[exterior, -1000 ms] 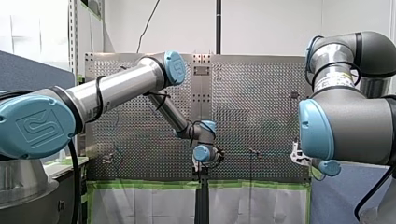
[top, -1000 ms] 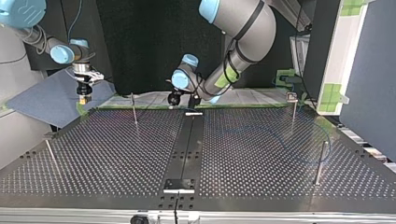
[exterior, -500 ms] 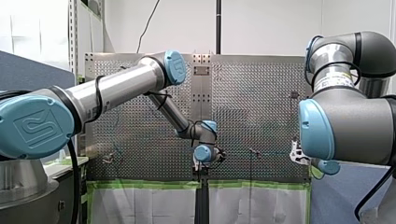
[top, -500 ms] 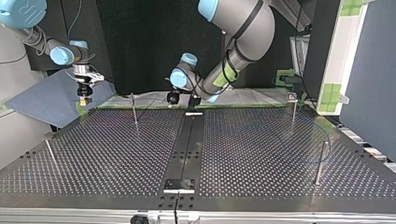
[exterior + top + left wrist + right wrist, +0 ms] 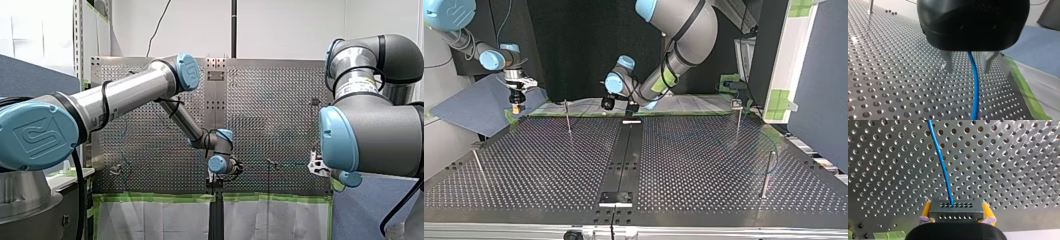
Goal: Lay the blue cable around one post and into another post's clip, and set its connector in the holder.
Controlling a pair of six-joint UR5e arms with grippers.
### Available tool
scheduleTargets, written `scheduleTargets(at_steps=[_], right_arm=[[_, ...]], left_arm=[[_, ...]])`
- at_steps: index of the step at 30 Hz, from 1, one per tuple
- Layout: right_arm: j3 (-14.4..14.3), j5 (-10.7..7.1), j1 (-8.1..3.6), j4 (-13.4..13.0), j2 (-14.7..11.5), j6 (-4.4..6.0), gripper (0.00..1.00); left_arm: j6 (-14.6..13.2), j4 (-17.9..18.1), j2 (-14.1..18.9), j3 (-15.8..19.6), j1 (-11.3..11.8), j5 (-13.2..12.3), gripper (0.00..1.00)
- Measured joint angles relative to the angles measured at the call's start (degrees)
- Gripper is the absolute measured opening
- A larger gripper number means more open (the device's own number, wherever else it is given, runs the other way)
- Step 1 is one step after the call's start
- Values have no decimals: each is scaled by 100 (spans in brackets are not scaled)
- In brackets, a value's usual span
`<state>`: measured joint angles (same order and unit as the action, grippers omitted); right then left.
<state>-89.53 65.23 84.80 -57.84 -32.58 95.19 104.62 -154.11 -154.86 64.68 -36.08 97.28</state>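
Note:
In the left wrist view my left gripper [image 5: 967, 71] is open. Its two metal fingers [image 5: 948, 63] stand apart just above the perforated table, and the blue cable [image 5: 975, 95] runs loose between them, touching neither. In the right wrist view my right gripper [image 5: 956, 211] is shut on the black connector [image 5: 965, 213], yellow pads [image 5: 926, 210] on both sides, with the cable [image 5: 940, 157] leading away over the plate. In the top view my left gripper [image 5: 630, 109] hangs at the far middle edge and my right gripper [image 5: 517, 106] at the far left. The cable [image 5: 777, 150] loops by the right post [image 5: 768, 172].
Thin posts stand at the top view's far left [image 5: 568, 117], near left [image 5: 478, 165] and far right [image 5: 738, 117]. A black strip [image 5: 624, 155] runs down the table's middle with a small fixture [image 5: 615, 197] at its near end. Green tape [image 5: 1028, 95] marks the table's edge.
My left gripper's fingers have opened and let go of the cable, and its wrist has shifted slightly. My right gripper has edged a little toward the table, still holding the connector.

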Motion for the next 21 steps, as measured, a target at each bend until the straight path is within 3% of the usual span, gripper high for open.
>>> scheduleTargets(at_steps=[14, 21], right_arm=[[0, 0, 44, 39, 13, 2, 19], [0, 0, 74, 64, 14, 1, 19]], left_arm=[[-557, -506, 91, 76, -144, -228, 100], [-501, -451, 390, 379, -196, -434, 100]])
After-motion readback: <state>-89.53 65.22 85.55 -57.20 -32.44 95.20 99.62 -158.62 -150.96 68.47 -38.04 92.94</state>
